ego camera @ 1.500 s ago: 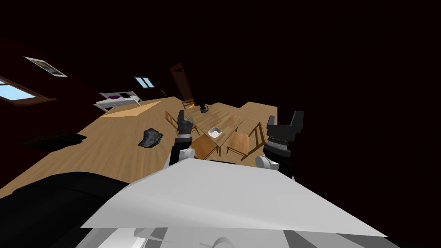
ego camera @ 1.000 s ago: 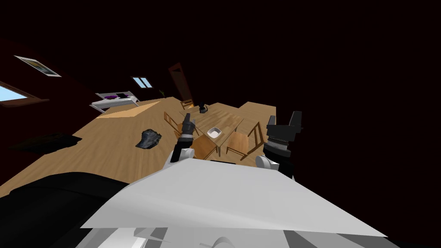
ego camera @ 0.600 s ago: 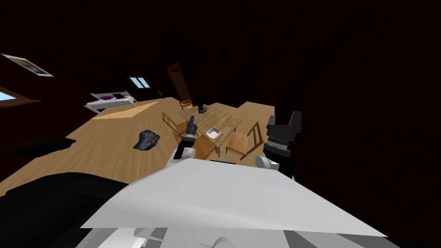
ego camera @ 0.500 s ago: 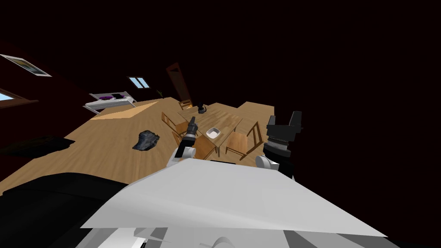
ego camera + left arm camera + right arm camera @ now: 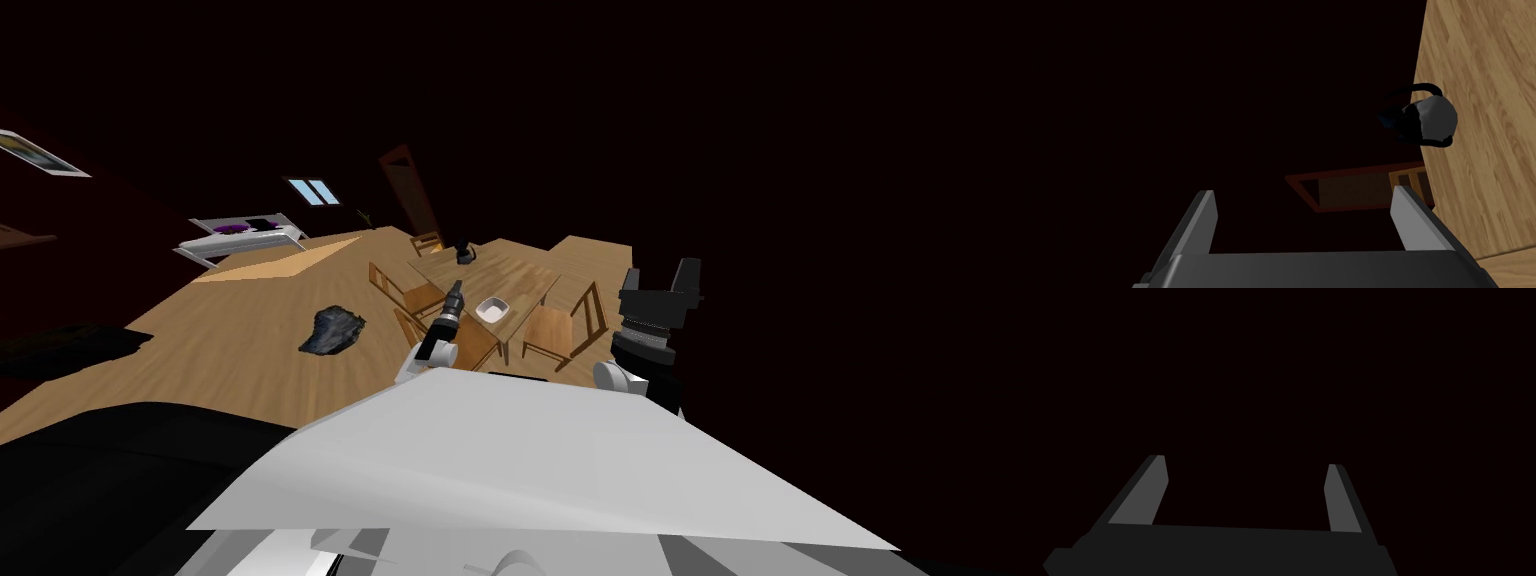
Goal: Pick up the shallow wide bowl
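- The shallow white bowl (image 5: 493, 310) is being carried upright by the wooden worktop (image 5: 530, 270), close to its nearer edge.
- The left end effector (image 5: 456, 287) is being held above the worktop's nearer corner, just beside the bowl and on its left. No contact between the two is being observed.
- In the left wrist view, its fingers (image 5: 1203, 220) are being held wide apart, with nothing between them.
- A dark kettle-like vessel (image 5: 463, 252) is being borne at the worktop's far end, well apart from the bowl.
- The right end effector (image 5: 660, 275) is being held raised off the worktop's right side, well apart from the bowl. Its fingers (image 5: 1144, 493) are being held spread, and nothing is being gripped.
- Two wooden chairs (image 5: 560, 330) are being noted at the worktop's nearer side.
- A dark crumpled object (image 5: 333, 330) is being noted on the wooden floor (image 5: 230, 350), to the left.
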You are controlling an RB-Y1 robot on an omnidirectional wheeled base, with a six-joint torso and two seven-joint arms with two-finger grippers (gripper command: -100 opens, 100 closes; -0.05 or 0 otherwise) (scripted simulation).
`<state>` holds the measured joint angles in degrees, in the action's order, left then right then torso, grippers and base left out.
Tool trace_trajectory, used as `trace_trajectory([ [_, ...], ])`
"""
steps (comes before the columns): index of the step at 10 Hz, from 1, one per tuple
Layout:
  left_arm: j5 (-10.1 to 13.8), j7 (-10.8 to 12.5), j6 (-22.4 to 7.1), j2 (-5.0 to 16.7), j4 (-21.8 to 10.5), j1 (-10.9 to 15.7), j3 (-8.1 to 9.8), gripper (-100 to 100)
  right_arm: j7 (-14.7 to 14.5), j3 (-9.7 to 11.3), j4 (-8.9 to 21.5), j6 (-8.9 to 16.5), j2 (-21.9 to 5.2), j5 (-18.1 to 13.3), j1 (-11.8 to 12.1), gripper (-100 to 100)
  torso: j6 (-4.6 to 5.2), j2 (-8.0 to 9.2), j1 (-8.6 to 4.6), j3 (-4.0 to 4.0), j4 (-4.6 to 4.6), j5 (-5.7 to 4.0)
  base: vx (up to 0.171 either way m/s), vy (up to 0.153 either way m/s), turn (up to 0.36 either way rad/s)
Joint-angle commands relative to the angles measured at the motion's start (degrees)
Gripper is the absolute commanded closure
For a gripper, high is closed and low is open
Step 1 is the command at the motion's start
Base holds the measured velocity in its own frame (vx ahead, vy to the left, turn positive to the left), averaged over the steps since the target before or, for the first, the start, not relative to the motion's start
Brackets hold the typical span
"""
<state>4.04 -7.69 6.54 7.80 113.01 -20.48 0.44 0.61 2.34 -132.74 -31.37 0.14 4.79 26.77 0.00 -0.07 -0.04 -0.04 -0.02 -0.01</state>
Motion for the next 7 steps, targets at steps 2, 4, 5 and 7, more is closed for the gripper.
trace_trajectory([
  [2, -0.29, -0.14, -4.38, -0.16, -3.02, 1.43, -0.19, -100, 0.00, 0.00, 0.00, 0.00, 0.00, 0.00, 0.00, 0, 0.00, 0.00, -0.01, 0.00, 0.00, 0.00, 0.012, -0.012, -0.044],
  [4, -0.37, -0.15, -5.83, -0.14, -4.41, 2.00, -0.24, -100, 0.00, 0.00, 0.00, 0.00, 0.00, 0.00, 0.00, 0, 0.00, 0.00, -0.02, 0.00, 0.00, -0.01, 0.013, -0.011, -0.027],
  [5, -0.46, -0.16, -7.29, -0.12, -5.84, 2.57, -0.29, -100, 0.00, 0.00, 0.00, 0.00, 0.00, 0.00, 0.00, 0, -0.01, 0.01, 0.00, 0.01, 0.00, 0.00, 0.008, -0.007, -0.028],
  [7, -0.62, -0.18, -10.29, -0.13, -8.79, 3.75, -0.39, -100, 0.00, 0.00, 0.00, 0.00, 0.00, 0.00, 0.00, 0, 0.00, 0.01, 0.00, 0.01, 0.00, 0.00, 0.012, -0.010, -0.050],
])
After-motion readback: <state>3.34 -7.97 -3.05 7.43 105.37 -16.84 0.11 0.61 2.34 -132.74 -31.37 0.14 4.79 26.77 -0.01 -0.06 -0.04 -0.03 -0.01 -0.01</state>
